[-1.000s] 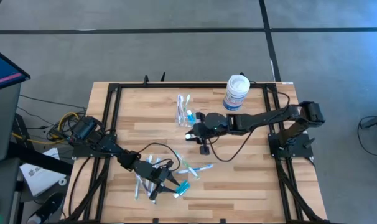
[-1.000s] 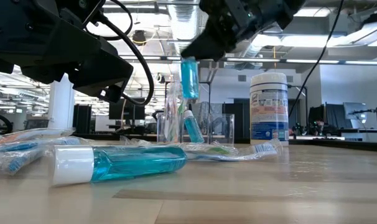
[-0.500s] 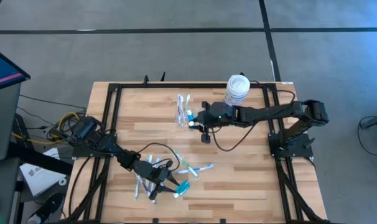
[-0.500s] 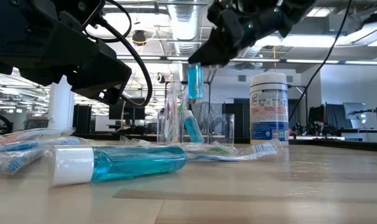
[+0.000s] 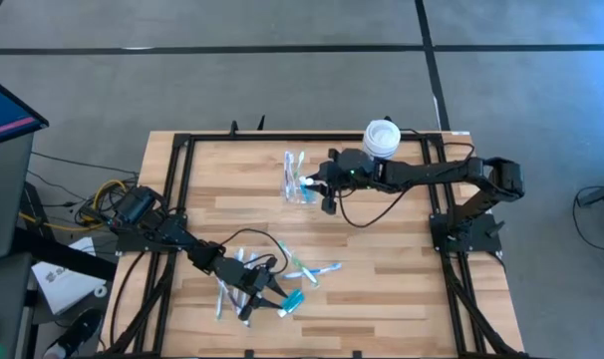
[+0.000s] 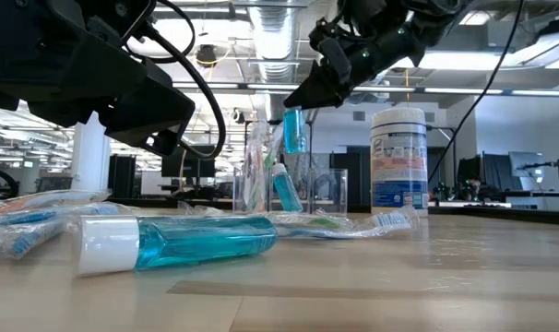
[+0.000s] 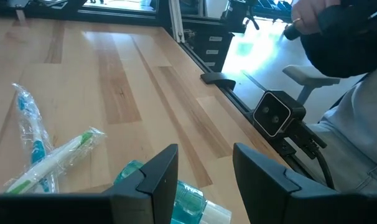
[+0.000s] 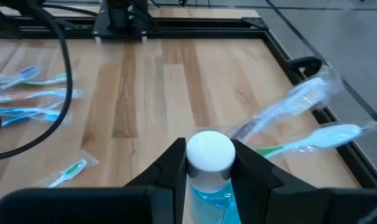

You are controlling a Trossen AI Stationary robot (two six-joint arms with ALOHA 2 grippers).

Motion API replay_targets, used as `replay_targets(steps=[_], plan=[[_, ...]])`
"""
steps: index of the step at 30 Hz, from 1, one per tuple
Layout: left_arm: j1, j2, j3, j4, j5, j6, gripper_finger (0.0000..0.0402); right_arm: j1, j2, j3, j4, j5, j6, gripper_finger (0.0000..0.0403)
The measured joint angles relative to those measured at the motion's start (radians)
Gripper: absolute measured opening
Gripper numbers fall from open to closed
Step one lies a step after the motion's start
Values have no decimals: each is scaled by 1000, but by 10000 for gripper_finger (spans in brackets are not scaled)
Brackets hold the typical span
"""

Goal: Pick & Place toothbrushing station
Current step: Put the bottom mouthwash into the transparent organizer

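From above, the right gripper [image 5: 320, 185] is reaching across the far half of the wooden table [image 5: 382, 269], hanging just right of the toothbrushing station [image 5: 296, 180], which is standing at the table's far middle with wrapped brushes poking out of it. The white jar [image 5: 381, 139] is standing farther right, near the far edge. The left gripper [image 5: 260, 295] is waiting low over a scatter of wrapped toothbrushes [image 5: 307, 269] near the front left.

At table height, the right gripper [image 6: 300, 99] is holding a small blue bottle [image 6: 294, 129] raised above the clear toothbrushing station [image 6: 293, 189]; a larger mouthwash bottle [image 6: 173, 243] is lying on its side in front. Behind the table, an open workshop with ceiling lights and desks is showing.

In the left wrist view, the left gripper [image 7: 204, 177] is standing open with nothing between its fingers, over the mouthwash bottle [image 7: 176, 198]; a seated person [image 7: 347, 93] is showing beyond the table's edge.

In the right wrist view, the right gripper [image 8: 208, 167] is closed around the white-capped blue bottle [image 8: 209, 165].

The station is probably handling as a light, stiff, slippery and easily tipped piece; gripping one upright wall near its rim looks safest, while squeezing hard could crack the thin plastic.
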Motion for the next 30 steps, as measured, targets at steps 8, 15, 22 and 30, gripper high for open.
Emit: replay_targets(steps=[8,15,22,30], plan=[[0,0,0,0,0,0,149,-33,0,-37,60,-19,0,86],[0,0,0,0,-5,0,149,-56,0,-121,194,-22,24,86],[0,0,0,0,-5,0,149,-76,0,-126,186,-56,27,86],[0,0,0,0,-4,0,149,-82,0,-126,188,-61,27,86]])
